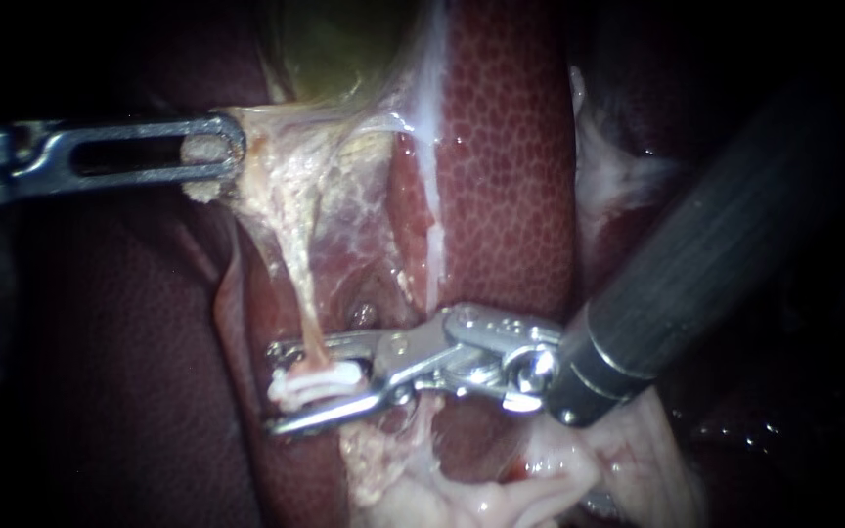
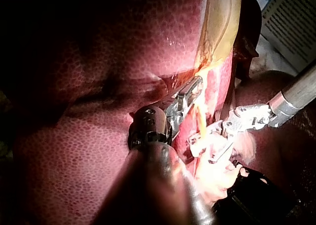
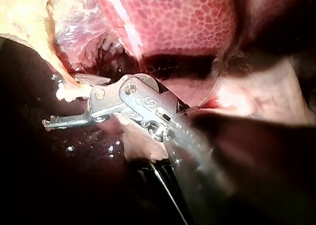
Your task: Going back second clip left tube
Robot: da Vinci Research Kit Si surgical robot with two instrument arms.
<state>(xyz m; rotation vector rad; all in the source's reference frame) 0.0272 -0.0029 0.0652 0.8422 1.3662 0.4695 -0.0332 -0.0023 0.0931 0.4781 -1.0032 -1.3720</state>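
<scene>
**Right instrument** (image 1: 281, 389): entered from the right of the endoscope view, with a dark shaft and jaws pointed toward the view's left. The jaws are seen apart, one above and one below a white clip (image 1: 320, 381). A gap shows on either side, so the clip is not judged to be gripped.

**Clip:** found closed across the tube (image 1: 302, 293), low on it, between the right jaws (whether it is one clip or two set close cannot be told).

**Tube:** a thin pale strand, stretched from the tissue (image 1: 276, 186) above down to the clip. Its long axis is set roughly crosswise to the right jaws.

**Left instrument** (image 1: 219, 154): entered from the left and well apart from the clip. Its slotted jaws are clamped on the pale tissue under the gallbladder (image 1: 334, 49), by which the tube is held taut.

**Liver** (image 1: 511, 147): mottled red, lying behind the tube.

**Step judged:** withdrawal of the right instrument, with the clip set.

**Governing relation:** the clip lies inside the right jaws, so the way out is judged to be straight back along the shaft, toward the right, with the jaws apart.

**Risk noted:** a jaw tip catching the clip or dragging the tube
</scene>
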